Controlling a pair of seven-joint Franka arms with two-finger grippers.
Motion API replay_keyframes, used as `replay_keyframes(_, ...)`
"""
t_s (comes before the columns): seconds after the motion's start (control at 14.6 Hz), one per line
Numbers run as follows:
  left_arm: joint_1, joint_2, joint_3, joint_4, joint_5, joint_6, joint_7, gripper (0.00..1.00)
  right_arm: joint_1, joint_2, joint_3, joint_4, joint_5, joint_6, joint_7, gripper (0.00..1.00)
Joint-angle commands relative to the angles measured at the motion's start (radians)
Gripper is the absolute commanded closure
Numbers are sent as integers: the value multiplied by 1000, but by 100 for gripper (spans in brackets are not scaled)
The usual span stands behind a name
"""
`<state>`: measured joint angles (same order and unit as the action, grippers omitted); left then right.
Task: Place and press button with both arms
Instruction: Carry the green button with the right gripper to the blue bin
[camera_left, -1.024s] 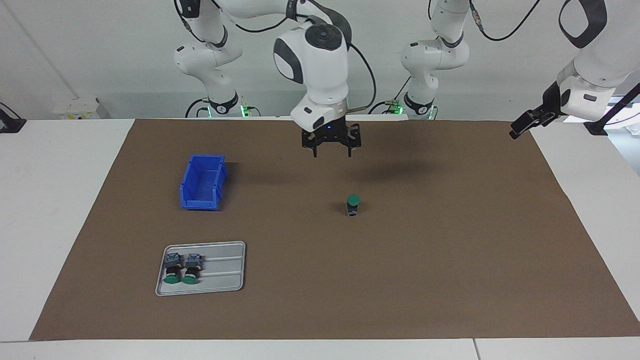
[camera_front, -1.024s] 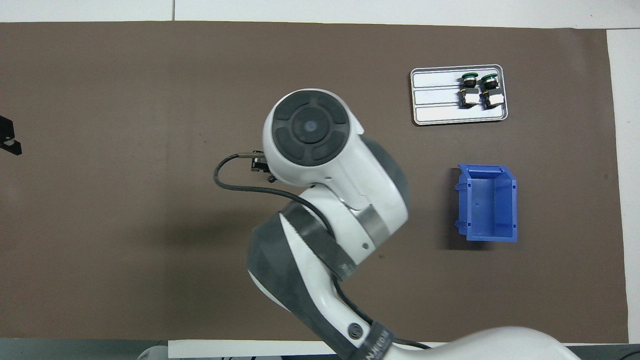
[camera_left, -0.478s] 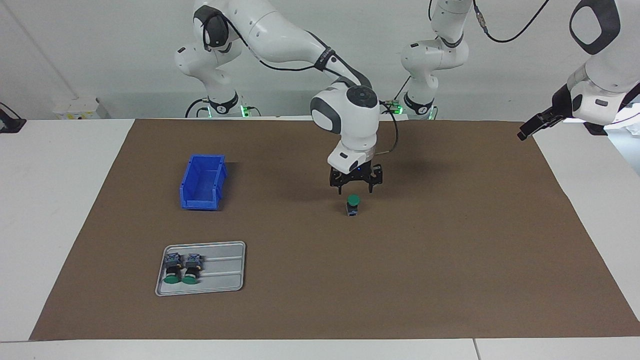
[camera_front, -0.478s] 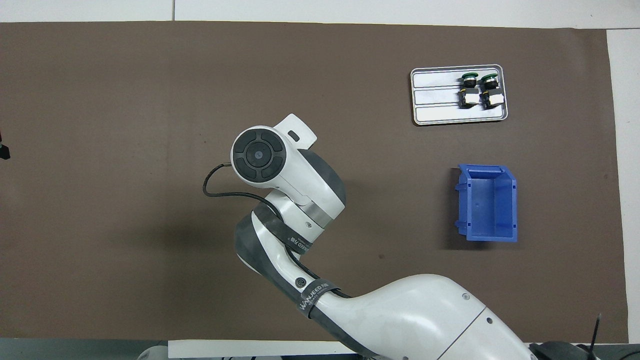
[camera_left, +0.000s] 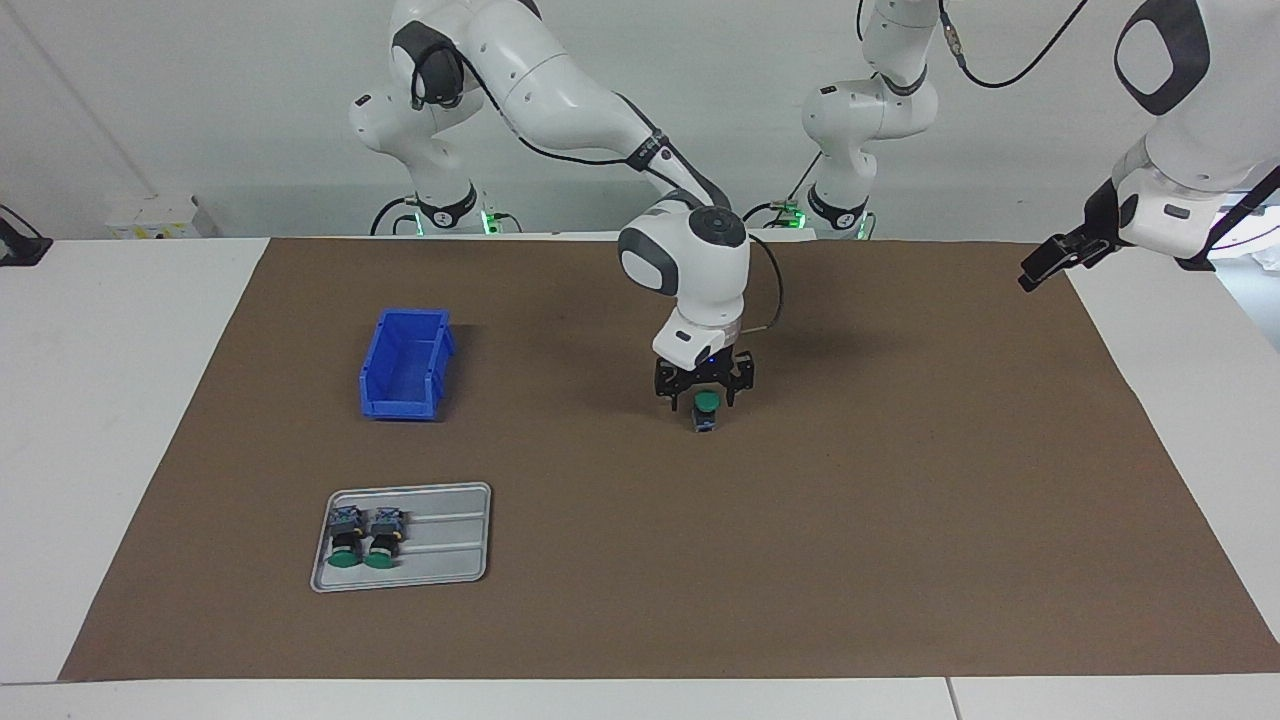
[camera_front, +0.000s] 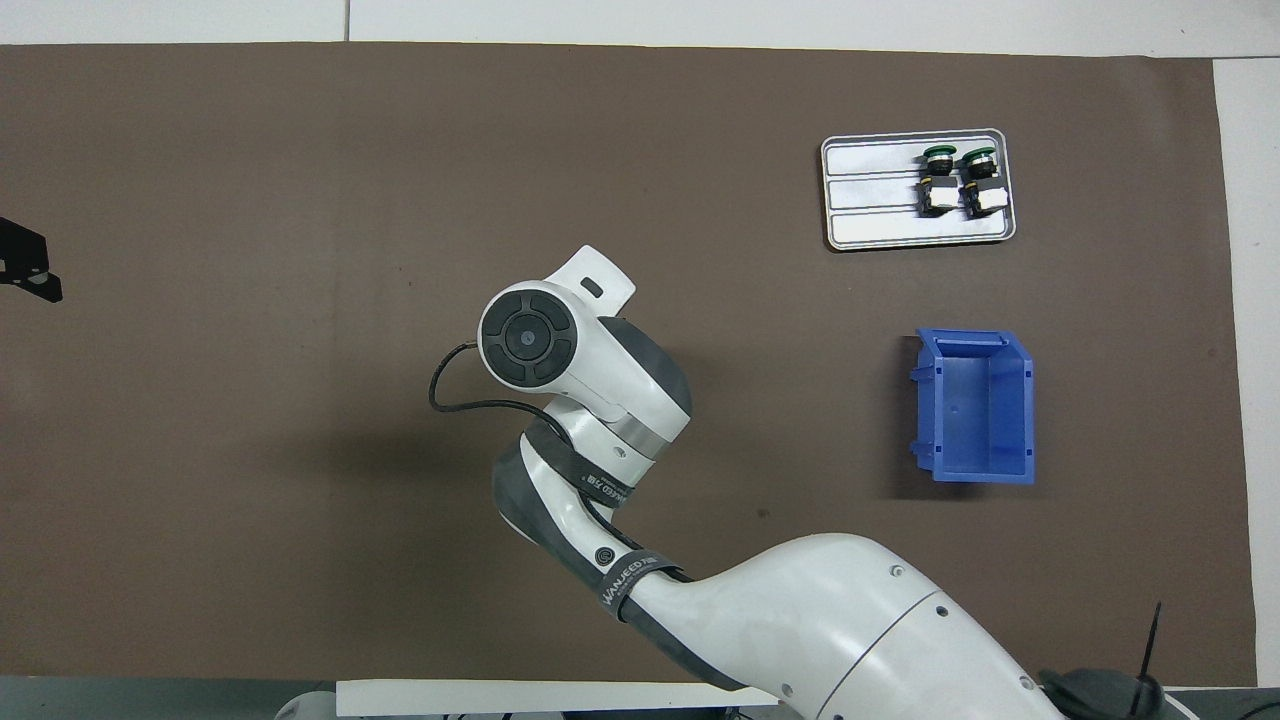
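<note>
Your right claw (camera_left: 704, 397) is down at the button (camera_left: 706, 410), which stands upright on the brown mat (camera_left: 900, 520) near the middle of the table (camera_left: 120, 380), green cap up. The claw's fingers are spread, one on each side of the cap, and you cannot tell whether they touch it. From overhead, the right arm's wrist covers both the claw and the button.

Your left claw (camera_left: 1050, 258) hangs in the air over the mat's edge at the left arm's end of the table, waiting; you cannot tell whether it is open or closed.

The blue bin (camera_left: 405, 365) sits toward the right arm's end, and its inside shows only bare blue floor. Farther from the robots than the bin lies the grey tray (camera_left: 445, 540), which holds two more buttons (camera_left: 362, 535). They lie on their sides, just beside each other, at the end of the tray nearest the table's edge, green caps pointing away from the robots.
</note>
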<state>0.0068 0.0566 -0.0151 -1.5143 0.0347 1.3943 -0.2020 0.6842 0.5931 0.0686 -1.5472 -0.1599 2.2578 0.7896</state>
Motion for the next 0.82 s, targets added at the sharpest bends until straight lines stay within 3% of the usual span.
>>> replay_keyframes(0.0,1,-26,7,-38,-36,35,116,0,-3,-2,2,-1,-9,14,-6,56)
replay_keyframes(0.14,10,-27,7,-40,-38,29,160,0,-2,-1,3,7,-9,2,-7,95)
replay_keyframes(0.2,10,-27,7,-41,-39,31,168,0,-2,-1,3,18,-4,-9,-7,100)
replay_keyframes(0.34,-1,-29,9,-43,-38,31,171,0,-24,-16,0,33,8,-58,-16,100)
replay_keyframes(0.48,-1,-29,7,-44,-38,34,170,0,-96,-106,0,-9,10,-102,-103,100)
replay_keyframes(0.61,-2,-27,7,-43,-38,34,168,0,-162,-233,0,-118,10,-130,-173,100)
replay_keyframes(0.75,-2,-27,6,-43,-38,34,158,0,-250,-407,0,-322,13,-130,-293,100)
